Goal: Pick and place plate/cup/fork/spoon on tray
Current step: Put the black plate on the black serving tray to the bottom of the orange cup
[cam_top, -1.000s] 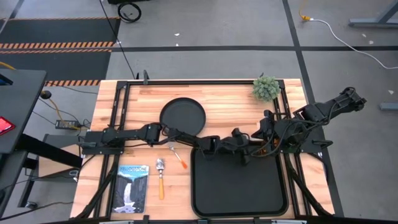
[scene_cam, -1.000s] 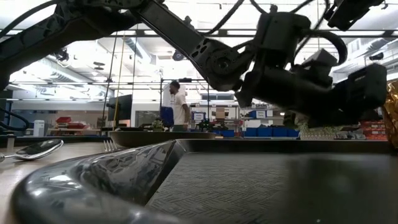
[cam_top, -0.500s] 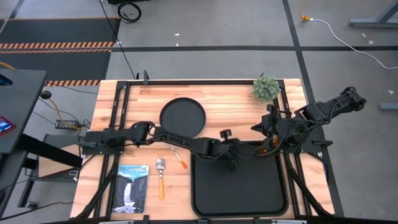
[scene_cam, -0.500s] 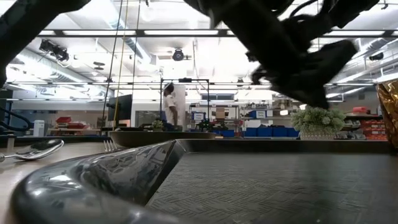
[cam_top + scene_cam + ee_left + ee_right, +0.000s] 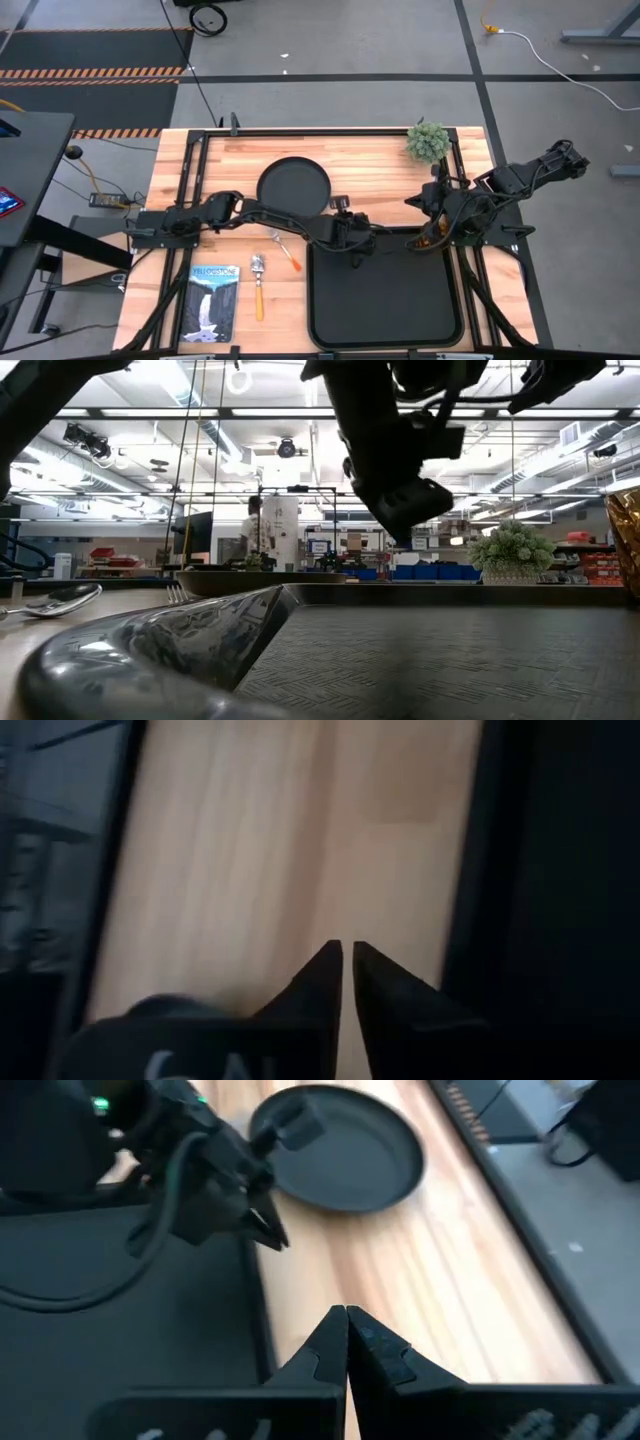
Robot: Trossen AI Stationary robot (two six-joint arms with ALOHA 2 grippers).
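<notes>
Four pieces were to go on the tray (image 5: 385, 320), and only the cup (image 5: 428, 241), a small amber see-through tumbler, stood at the tray's far right corner, seemingly just inside the rim. The plate (image 5: 293, 186), round, matte black with a raised lip, lay on the bare wood beyond the tray's far left corner. The fork (image 5: 284, 249), silver tines and orange handle, lay just left of the tray; the spoon (image 5: 258, 283), rounded silver bowl and yellow-orange handle, lay farther left, beside a booklet (image 5: 213, 301). The left gripper (image 5: 346, 955) hung over the tray's far left rim, fingers pressed together on nothing. The right gripper (image 5: 346, 1318) hovered by the tray's far right corner, near the cup, fingers likewise closed and empty. A small potted plant (image 5: 428, 141) stood well beyond the tray. Judgement: the plate looked the likely next pick for the left arm. Flat and wide, it would want the fingers spread first, then one slid under the raised lip at the near edge, pinching the rim, lifting level and clearing the tray's smooth rim before lowering.
</notes>
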